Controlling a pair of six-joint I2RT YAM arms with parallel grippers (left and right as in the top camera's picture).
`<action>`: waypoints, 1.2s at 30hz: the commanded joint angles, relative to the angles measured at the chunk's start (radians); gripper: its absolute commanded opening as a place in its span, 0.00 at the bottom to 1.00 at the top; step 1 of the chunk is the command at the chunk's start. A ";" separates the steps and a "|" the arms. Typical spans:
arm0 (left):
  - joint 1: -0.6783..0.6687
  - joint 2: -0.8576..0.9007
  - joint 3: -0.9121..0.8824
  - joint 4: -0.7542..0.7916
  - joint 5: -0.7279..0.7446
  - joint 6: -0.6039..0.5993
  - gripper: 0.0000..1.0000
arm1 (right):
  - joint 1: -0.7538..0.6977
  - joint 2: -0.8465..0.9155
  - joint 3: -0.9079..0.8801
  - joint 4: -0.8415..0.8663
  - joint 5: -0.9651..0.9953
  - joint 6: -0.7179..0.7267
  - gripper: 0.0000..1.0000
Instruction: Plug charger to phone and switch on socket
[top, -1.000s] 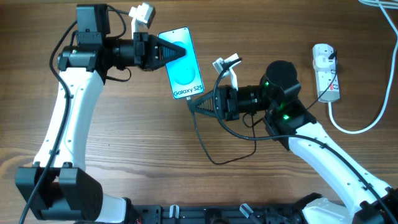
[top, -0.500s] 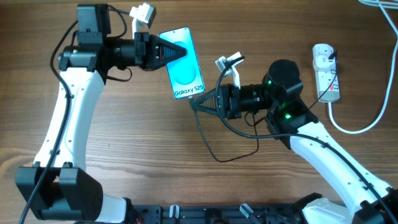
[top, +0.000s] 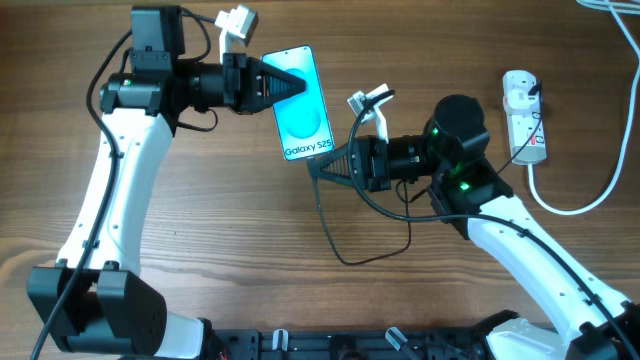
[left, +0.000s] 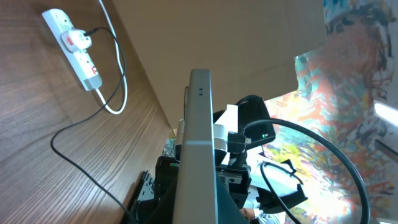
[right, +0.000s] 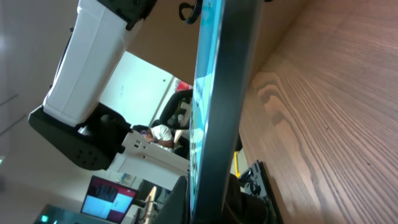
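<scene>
The phone (top: 305, 110), blue-teal screen reading "Galaxy S25", is held above the table. My left gripper (top: 275, 83) is shut on its upper end. In the left wrist view the phone shows as a pale edge (left: 199, 143) rising from my left gripper's fingers (left: 199, 211). My right gripper (top: 321, 167) is shut at the phone's lower end, and the thin black charger cable (top: 330, 235) runs out of it and loops over the table. The plug tip is hidden. The right wrist view shows the phone's edge (right: 221, 93) between the dark fingers (right: 230, 205). The white socket (top: 525, 118) lies far right.
The socket's thick white lead (top: 580, 200) curves along the right edge of the wooden table. The socket (left: 71, 46) and the black cable (left: 81, 168) also show in the left wrist view. Wrist cables stick up by both grippers.
My left arm has shifted the phone slightly right. My right gripper has also moved a little right, staying at the phone's lower end.
</scene>
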 joint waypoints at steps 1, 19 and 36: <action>-0.072 -0.016 0.003 -0.012 0.055 0.002 0.04 | -0.038 0.001 0.004 0.020 0.096 0.013 0.04; -0.117 -0.016 0.003 -0.166 0.026 0.133 0.04 | -0.085 0.001 0.004 0.069 0.136 0.060 0.04; -0.010 -0.016 0.003 -0.166 -0.038 0.132 0.04 | -0.085 0.001 0.004 0.000 -0.047 0.023 0.32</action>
